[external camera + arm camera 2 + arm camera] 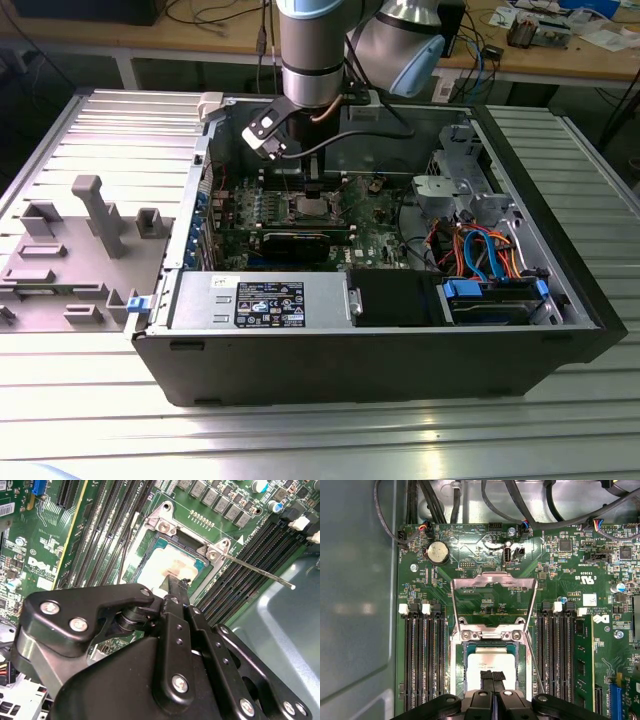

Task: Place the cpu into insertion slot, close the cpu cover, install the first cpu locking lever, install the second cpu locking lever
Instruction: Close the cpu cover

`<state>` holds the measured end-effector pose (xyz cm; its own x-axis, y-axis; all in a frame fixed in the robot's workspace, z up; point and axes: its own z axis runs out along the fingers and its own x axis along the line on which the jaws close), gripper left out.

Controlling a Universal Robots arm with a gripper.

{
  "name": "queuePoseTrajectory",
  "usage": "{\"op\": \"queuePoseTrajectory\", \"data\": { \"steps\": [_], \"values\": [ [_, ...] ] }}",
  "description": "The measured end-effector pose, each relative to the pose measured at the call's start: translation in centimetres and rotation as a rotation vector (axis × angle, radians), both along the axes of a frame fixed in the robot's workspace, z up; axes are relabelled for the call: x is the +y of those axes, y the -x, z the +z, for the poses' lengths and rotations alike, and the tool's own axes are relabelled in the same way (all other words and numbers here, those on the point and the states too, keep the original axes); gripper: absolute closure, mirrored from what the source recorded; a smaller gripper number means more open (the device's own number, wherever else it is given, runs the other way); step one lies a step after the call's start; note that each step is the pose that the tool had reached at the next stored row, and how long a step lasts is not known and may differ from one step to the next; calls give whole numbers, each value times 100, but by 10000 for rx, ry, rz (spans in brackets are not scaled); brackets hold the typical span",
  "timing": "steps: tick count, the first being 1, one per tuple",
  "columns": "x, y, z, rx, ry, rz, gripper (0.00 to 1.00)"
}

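Gripper (492, 674), closed together and empty, right over the cpu (475, 666) in the insertion slot (461, 652), cpu cover (493, 583) raised.

The cpu (489, 660), a flat square chip with a pale silver-grey top, lies seated in the insertion slot (461, 660), square to its metal frame. The slot sits on the green motherboard (570, 580) between banks of long black memory slots, at the far side of the open case, toward the exterior view's left. The cpu cover (492, 582), a thin grey plate with a large window, is swung open off the slot, and green board shows through the window. A thin wire locking lever (255, 570) angles out from the slot's corner, unlatched.
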<state>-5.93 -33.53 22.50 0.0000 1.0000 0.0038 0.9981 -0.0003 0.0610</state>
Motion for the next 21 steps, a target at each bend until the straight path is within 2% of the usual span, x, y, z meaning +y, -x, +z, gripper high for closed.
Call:
{"op": "queuePoseTrajectory", "data": {
  "steps": [21],
  "values": [
    [0,0,50,4,0,-1,89]
  ]
}}
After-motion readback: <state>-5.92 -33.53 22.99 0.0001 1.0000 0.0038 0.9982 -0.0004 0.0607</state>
